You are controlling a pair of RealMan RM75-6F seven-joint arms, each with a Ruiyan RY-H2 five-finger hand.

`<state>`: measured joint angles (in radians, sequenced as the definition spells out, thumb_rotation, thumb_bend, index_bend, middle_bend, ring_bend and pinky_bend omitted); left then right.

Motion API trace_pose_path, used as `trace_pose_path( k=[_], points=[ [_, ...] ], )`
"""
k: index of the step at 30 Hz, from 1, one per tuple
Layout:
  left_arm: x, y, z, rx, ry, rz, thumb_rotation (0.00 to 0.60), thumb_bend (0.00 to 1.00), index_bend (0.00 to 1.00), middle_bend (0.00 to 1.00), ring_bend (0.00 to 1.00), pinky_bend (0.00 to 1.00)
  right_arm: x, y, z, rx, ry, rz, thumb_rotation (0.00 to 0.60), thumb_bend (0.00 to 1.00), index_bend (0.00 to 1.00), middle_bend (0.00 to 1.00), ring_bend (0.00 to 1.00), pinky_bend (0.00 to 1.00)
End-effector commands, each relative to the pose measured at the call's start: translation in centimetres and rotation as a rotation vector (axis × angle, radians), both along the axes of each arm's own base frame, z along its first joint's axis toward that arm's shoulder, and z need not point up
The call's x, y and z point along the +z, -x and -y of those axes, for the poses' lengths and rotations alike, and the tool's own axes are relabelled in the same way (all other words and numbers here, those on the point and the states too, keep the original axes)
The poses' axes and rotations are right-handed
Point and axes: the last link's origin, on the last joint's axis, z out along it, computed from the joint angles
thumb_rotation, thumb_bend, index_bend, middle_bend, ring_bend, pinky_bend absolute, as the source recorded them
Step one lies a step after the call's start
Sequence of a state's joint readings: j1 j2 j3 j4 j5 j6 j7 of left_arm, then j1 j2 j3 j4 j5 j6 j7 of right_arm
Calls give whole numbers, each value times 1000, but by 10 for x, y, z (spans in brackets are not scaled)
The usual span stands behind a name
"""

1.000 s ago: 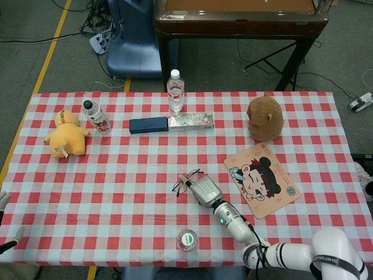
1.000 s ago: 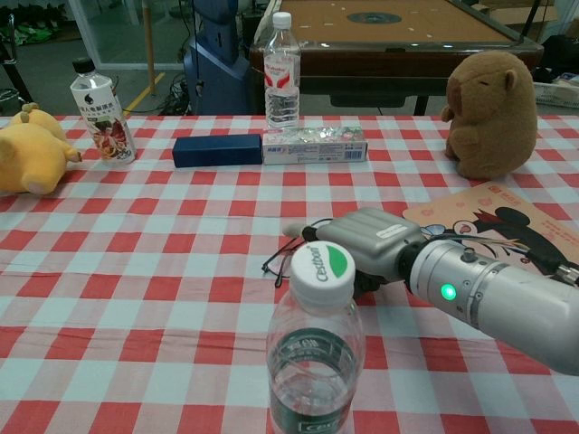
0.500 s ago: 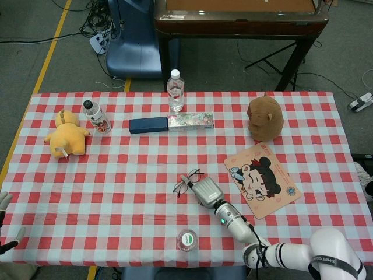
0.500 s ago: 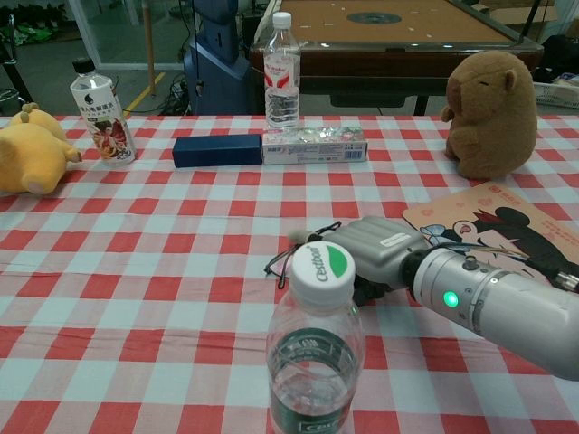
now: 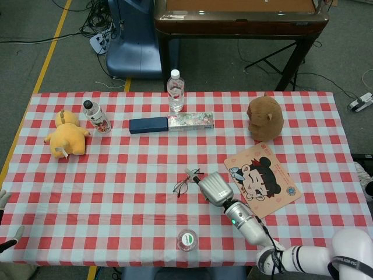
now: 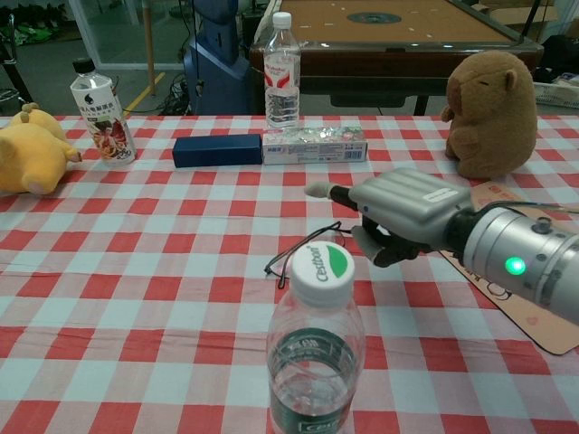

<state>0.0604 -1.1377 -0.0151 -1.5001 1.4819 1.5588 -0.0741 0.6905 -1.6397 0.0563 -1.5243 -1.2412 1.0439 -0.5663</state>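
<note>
While your right hand hovers over the glasses, fingers half curled, holding nothing, raise it away and leave them on the table.

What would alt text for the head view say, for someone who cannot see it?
A robot's right hand hovers beside a pair of glasses on a red-checked table, holding nothing. Around it lie plush toys, bottles, two boxes and a cartoon mat.

Right hand low over the table, fingers curled, one outstretched; left hand at table's edge.
</note>
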Motion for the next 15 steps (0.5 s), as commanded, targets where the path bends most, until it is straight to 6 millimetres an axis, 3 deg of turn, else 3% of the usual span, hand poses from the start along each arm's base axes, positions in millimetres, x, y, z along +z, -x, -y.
trace_pose_path(
  k=[1,7,15],
  points=[
    [0,0,-1,-4,4,-4,600,320,0,0,0,0,52,26,-15,3,120,-8,600,674,0,860,866,838],
    [-1,-5,-8,-25,10,-5,600,320,0,0,0,0,110,70,-41,-48,263,-38,600,643,0,724,714,817],
    [-5,-14,-16,-60,23,-7,600,320,0,0,0,0,160,116,-82,-157,421,-39,600,501,0,394,358,568]
  ],
)
